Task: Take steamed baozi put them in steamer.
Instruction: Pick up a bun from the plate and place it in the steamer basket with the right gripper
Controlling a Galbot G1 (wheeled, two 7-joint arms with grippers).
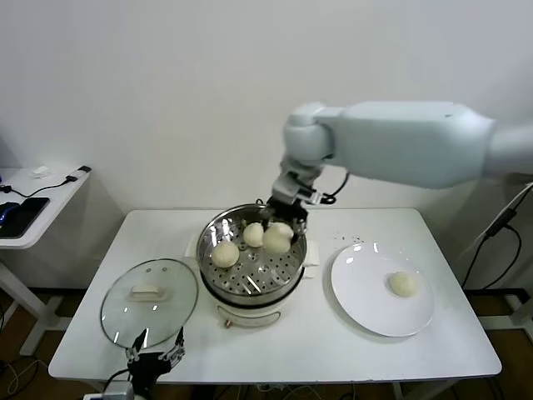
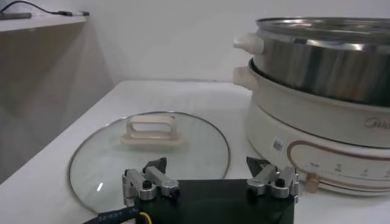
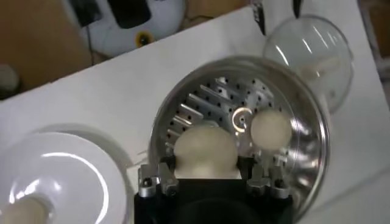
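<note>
Baozi count four: two resting on perforated tray inside steamer (image 1: 250, 287), one (image 1: 224, 254) toward left side, one (image 1: 253, 234) toward back; third baozi (image 1: 277, 239) clamped in right pincer (image 1: 278, 227) over back-right part of tray; fourth baozi (image 1: 403, 284) alone on white plate (image 1: 366, 304), right of steamer, well apart from it. Steamer near centre of white bench (image 1: 333, 350), shiny steel bowl on white base.

Right arm (image 1: 400, 143) reaching in from right at upper height, forearm roughly level, wrist bent sharply down, pincer pointing down into steamer just inside back rim. Right wrist view: pincer fingers (image 3: 157, 178) either side of held baozi (image 3: 206, 151), pressed on its flanks, bun bulging between; another baozi (image 3: 271, 128) on tray just beside. Cannot tell whether held bun touches tray.

Left pincer (image 1: 156, 357) low at front-left bench edge, near front rim of glass lid (image 1: 148, 302), idle, pointing forward toward lid. Left wrist view: both fingertips (image 2: 155, 167) spread well apart, nothing between; lid (image 2: 152, 152) lying flat on bench just ahead, cream handle up, steamer (image 2: 323, 67) beside it.

Side desk (image 1: 33, 196) at far left with cables and dark device.
</note>
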